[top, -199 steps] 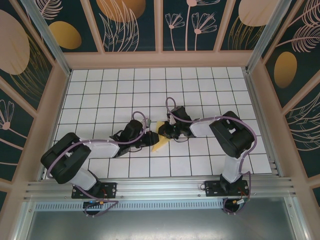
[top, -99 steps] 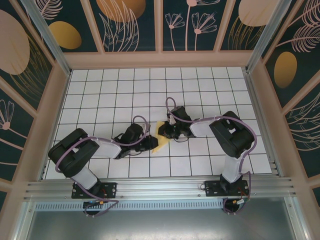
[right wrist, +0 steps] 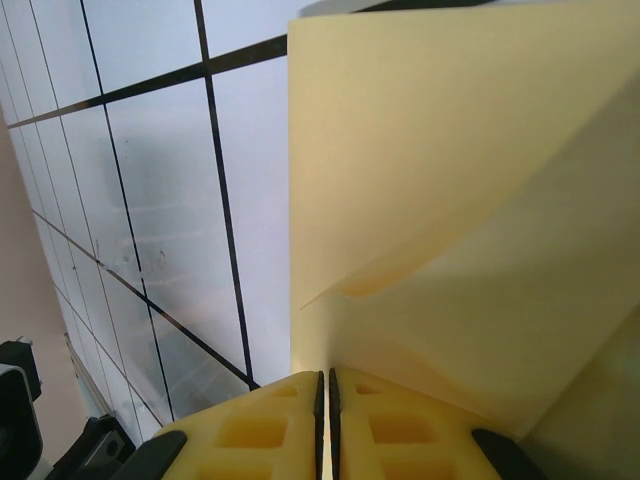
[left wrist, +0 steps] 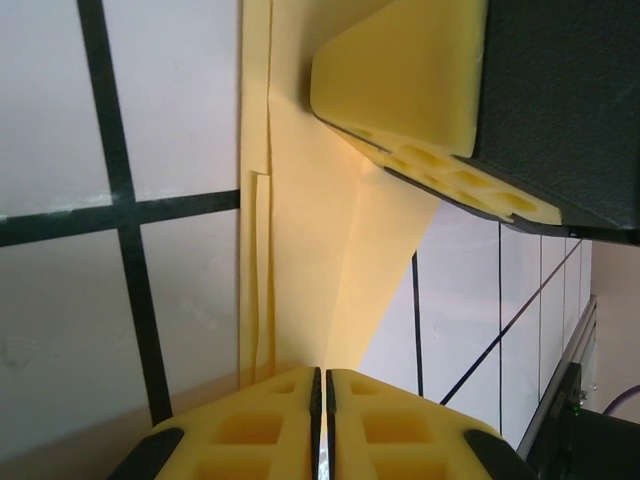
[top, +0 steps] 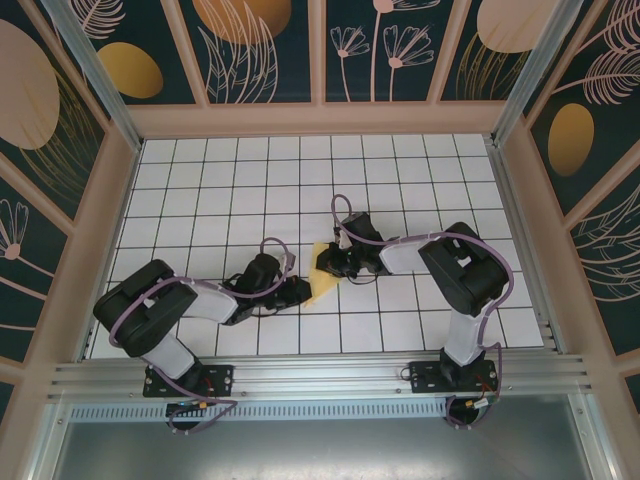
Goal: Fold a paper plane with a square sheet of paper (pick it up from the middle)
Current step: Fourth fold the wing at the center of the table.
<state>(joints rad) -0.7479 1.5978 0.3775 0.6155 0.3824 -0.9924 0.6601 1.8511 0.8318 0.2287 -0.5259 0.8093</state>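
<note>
Two grippers are seen, each with two yellow fingers. The left gripper (top: 298, 291) is pressed together. In the left wrist view its fingers (left wrist: 250, 435) are closed flat against each other with a thin seam between them, and the sheet of paper (top: 321, 289) lies under their tips. The right gripper (top: 326, 266) is likewise closed. In the right wrist view its fingers (right wrist: 250, 432) are met along one narrow line, and the paper is pressed down under their tips. One finger of the right gripper is also seen in the left wrist view, laid against the far part of the sheet.

One sheet is counted. It is pale yellow, plain and already folded. Two or three layered edges are seen running side by side along its left margin in the left wrist view, and two overlapping flaps are seen in the right wrist view. In the top view it is found between the two grippers, touching both, on the white grid-tiled table (top: 200, 190), toward the near middle. Two arms are counted, the left arm (top: 160, 310) and the right arm (top: 455, 265).
</note>
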